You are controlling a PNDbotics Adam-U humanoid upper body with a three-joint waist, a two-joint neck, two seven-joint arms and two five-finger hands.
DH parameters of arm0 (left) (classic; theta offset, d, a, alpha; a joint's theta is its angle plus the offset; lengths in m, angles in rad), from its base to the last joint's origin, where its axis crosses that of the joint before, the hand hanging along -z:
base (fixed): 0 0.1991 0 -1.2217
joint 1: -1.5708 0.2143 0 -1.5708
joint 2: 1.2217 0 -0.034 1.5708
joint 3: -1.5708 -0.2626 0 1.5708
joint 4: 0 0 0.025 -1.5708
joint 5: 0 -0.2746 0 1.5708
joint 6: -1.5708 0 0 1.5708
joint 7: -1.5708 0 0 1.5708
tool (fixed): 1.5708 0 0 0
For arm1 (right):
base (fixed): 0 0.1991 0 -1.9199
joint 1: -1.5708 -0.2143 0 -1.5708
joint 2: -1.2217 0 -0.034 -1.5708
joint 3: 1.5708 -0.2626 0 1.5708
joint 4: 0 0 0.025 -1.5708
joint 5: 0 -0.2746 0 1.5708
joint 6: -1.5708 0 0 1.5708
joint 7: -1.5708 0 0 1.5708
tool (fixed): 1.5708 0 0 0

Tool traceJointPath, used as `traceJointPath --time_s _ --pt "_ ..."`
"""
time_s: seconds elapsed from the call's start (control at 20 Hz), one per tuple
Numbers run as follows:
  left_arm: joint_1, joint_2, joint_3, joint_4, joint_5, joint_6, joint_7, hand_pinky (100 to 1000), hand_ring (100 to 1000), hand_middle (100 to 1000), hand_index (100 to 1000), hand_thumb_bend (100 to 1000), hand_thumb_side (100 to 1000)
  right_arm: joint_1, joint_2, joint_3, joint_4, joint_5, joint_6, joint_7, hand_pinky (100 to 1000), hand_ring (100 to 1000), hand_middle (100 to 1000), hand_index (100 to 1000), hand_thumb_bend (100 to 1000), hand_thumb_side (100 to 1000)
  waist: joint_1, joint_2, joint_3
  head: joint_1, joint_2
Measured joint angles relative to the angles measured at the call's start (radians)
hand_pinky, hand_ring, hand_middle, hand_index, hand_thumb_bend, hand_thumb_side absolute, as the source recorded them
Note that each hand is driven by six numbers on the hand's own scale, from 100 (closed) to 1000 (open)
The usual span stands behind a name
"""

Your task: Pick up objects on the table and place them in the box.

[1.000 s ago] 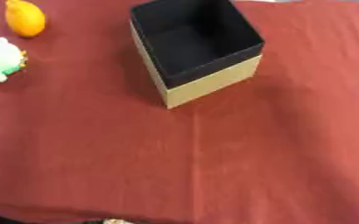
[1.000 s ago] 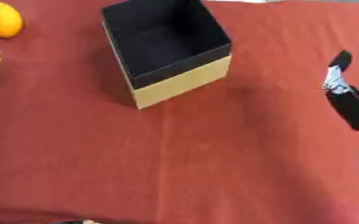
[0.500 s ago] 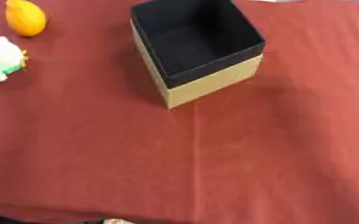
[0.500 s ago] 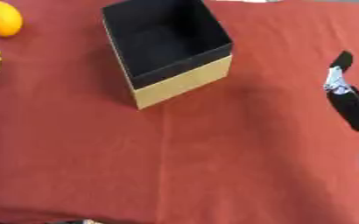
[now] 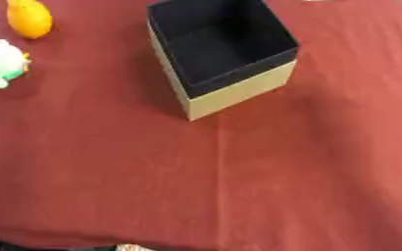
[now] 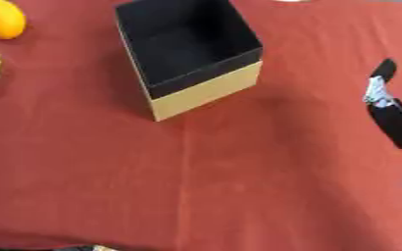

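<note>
Open box, black inside, tan outer walls, stood askew on red-covered desk, upper middle. Nothing visible inside. Orange rounded object lay at far left, well apart from box. Pale green and white toy lay just below it near left edge. Right hand showed at right edge, black with silver; cannot tell finger state. Left hand out of sight but for a black fingertip at the toy.

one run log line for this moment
box: empty | orange object, white-green toy: on table, left | right hand: right edge, holding nothing
</note>
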Motion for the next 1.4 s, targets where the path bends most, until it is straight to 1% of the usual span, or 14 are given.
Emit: traceJointPath --time_s 0.1,0.15,0.2,0.3,0.35,0.4,0.45,0.5,0.55,0.6,0.65,0.9,1.2,1.4 --pt "-0.004 -0.003 -0.002 0.007 -0.002 0.001 0.009 470 554 620 816 467 472 0.000 0.004 0.000 0.000 0.000 0.001 -0.001 567 547 648 853 100 559 0.000 0.001 0.000 0.000 0.000" --pt "-0.006 -0.004 -0.004 0.010 -0.002 0.002 0.013 470 554 620 816 467 472 0.000 0.006 0.000 0.000 -0.001 0.001 -0.001 567 547 648 853 100 559 0.000 0.001 0.000 0.000 0.000" --pt "-0.007 -0.005 -0.005 0.011 -0.001 0.003 0.016 459 541 607 804 439 415 0.000 0.006 0.000 0.000 -0.001 0.001 -0.001 568 547 648 853 100 559 0.000 0.001 0.000 0.000 0.000" --pt "-0.011 -0.010 -0.005 0.010 0.002 0.002 0.019 446 529 594 793 430 372 0.000 0.006 0.000 0.000 -0.001 0.002 -0.002 567 547 648 853 100 559 0.000 0.001 0.000 0.000 0.000" --pt "-0.012 -0.011 -0.006 0.008 0.004 0.002 0.020 443 526 589 789 429 356 0.000 0.006 0.000 0.000 -0.001 0.003 -0.003 567 547 648 853 100 559 0.000 0.001 0.000 0.000 0.000" --pt "-0.012 -0.011 -0.006 0.002 0.006 0.001 0.020 430 514 571 774 425 294 0.000 0.006 0.000 0.000 -0.001 0.003 -0.004 567 547 648 854 100 558 0.000 0.001 0.000 0.000 0.000" --pt "-0.012 -0.011 -0.006 -0.005 0.010 0.001 0.020 425 509 564 768 423 276 0.000 0.006 0.000 0.000 -0.001 0.004 -0.004 567 547 648 854 100 558 0.000 0.001 0.000 0.000 0.000" --pt "-0.012 -0.011 -0.007 -0.014 0.014 0.001 0.020 416 498 554 757 439 234 0.000 0.006 0.000 0.000 -0.001 0.004 -0.005 567 547 647 854 100 558 0.000 0.001 0.000 0.000 0.000" --pt "-0.012 -0.011 -0.008 -0.023 0.018 0.001 0.019 412 494 550 753 443 222 0.000 0.006 0.000 0.000 -0.001 0.004 -0.005 567 547 647 854 100 558 0.000 0.001 0.000 0.000 0.000" --pt "-0.012 -0.011 -0.010 -0.034 0.022 0.001 0.019 393 478 535 737 451 167 0.000 0.006 0.000 0.000 -0.001 0.004 -0.005 567 547 647 854 100 558 0.000 0.001 0.000 0.000 0.000" --pt "-0.012 -0.011 -0.011 -0.045 0.024 0.001 0.020 384 470 529 730 457 142 0.000 0.006 0.000 0.000 -0.001 0.004 -0.005 567 547 647 854 100 558 0.000 0.001 0.000 0.000 0.000" --pt "-0.012 -0.011 -0.012 -0.103 0.039 0.011 0.046 273 374 454 652 477 113 0.001 0.007 0.000 0.000 -0.002 0.004 -0.006 566 545 646 854 100 558 0.001 0.001 0.001 0.000 0.000" --pt "-0.012 -0.011 -0.018 -0.159 0.071 0.024 0.097 171 293 383 579 487 100 0.002 0.014 0.000 0.000 -0.003 0.004 -0.006 567 545 646 855 100 557 0.003 0.000 0.002 -0.001 0.000" --pt "-0.013 -0.011 -0.024 -0.197 0.099 0.022 0.121 115 245 342 537 440 100 0.002 0.014 0.000 0.000 -0.003 0.004 -0.005 567 545 646 856 100 558 0.004 -0.001 0.002 -0.002 0.000"
